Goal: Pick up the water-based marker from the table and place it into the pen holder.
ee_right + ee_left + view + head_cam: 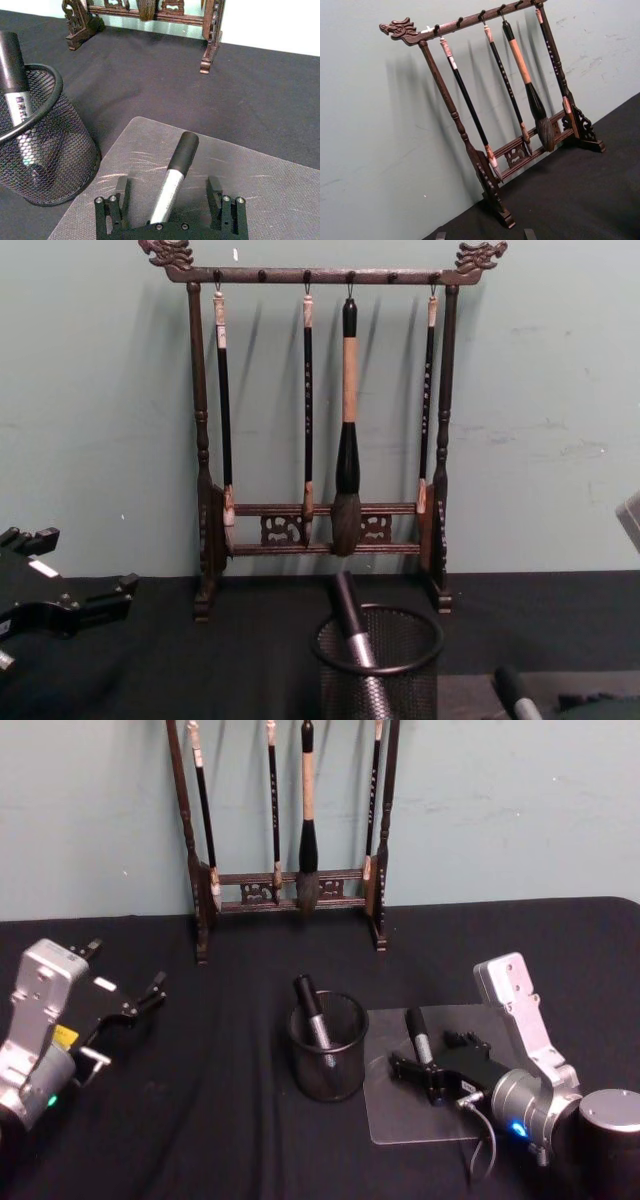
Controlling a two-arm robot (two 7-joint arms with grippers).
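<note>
1. Right gripper (435,1055) sits low over the near right part of the surface (230,1120), above a clear plastic mat (400,1120).
2. Its jaws are spread wide, one on each side of the water-based marker (174,175); the right wrist view shows a clear gap between each jaw and the barrel, so nothing is grasped.
3. That marker lies flat on the mat, silver barrel toward the gripper and black cap pointing away toward the back wall.
4. Just beside the mat's left edge stands the pen holder (330,1082), a round black mesh cup, upright on the dark cloth.
5. Inside the cup a second marker (315,1015) leans against the rim, with its black cap sticking up above the mesh.
6. Left gripper (125,970) hovers over the left side of the surface, well apart from the cup and the mat, its jaws released and holding nothing.
7. At the back, against the pale wall, stands a dark wooden brush rack (325,509) with carved dragon ends.
8. Four calligraphy brushes hang from its top bar, and the thickest brush (348,460) hangs roughly in the middle.
</note>
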